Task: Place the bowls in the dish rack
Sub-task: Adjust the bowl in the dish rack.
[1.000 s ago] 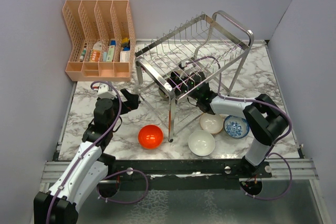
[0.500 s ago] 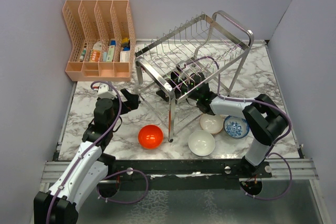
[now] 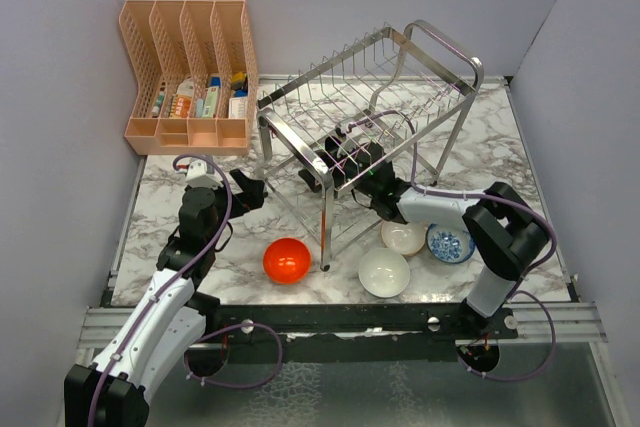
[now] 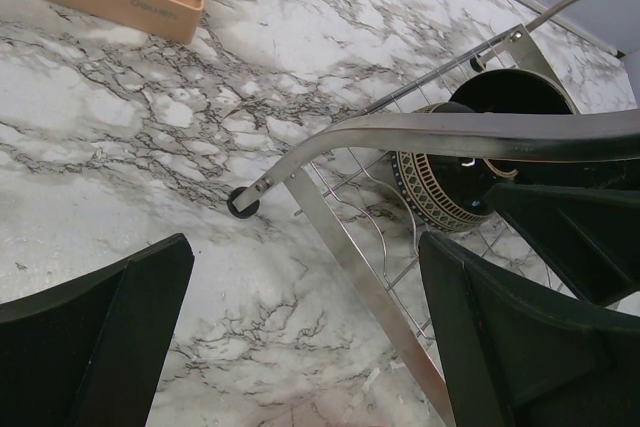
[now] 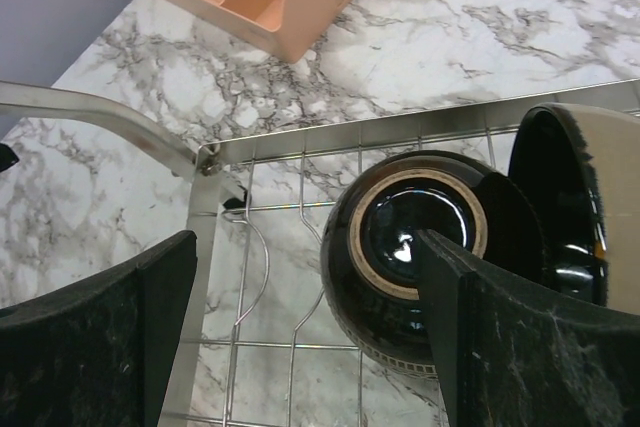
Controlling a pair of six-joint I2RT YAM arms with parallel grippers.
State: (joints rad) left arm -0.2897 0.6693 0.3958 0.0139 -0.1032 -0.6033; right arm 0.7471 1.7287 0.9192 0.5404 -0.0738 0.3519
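Note:
The steel dish rack (image 3: 290, 139) stands mid-table. On its lower wire tier a dark brown bowl (image 5: 405, 257) lies tipped, foot ring toward me, also seen in the left wrist view as a dark brown bowl (image 4: 440, 192). A second dark glossy bowl with a cream face (image 5: 565, 197) stands on edge beside it. My right gripper (image 5: 305, 247) is open inside that tier, its right finger (image 5: 520, 347) overlapping the tipped bowl. On the table lie the red-orange bowl (image 3: 287, 260), white bowl (image 3: 384, 272), beige-pink bowl (image 3: 404, 237) and blue-patterned bowl (image 3: 450, 243). My left gripper (image 4: 305, 257) hangs open over marble beside a rack leg (image 4: 240, 204).
A peach slotted organiser (image 3: 190, 67) with small items stands at the back left. The rack's tubular bar (image 4: 450, 132) crosses just ahead of the left gripper. Grey walls close in left, right and behind. My right arm (image 3: 440, 209) lies over the beige-pink bowl's far edge.
My right arm has shifted slightly under the rack, its jaws a touch narrower. The left arm and the bowls on the table have not moved.

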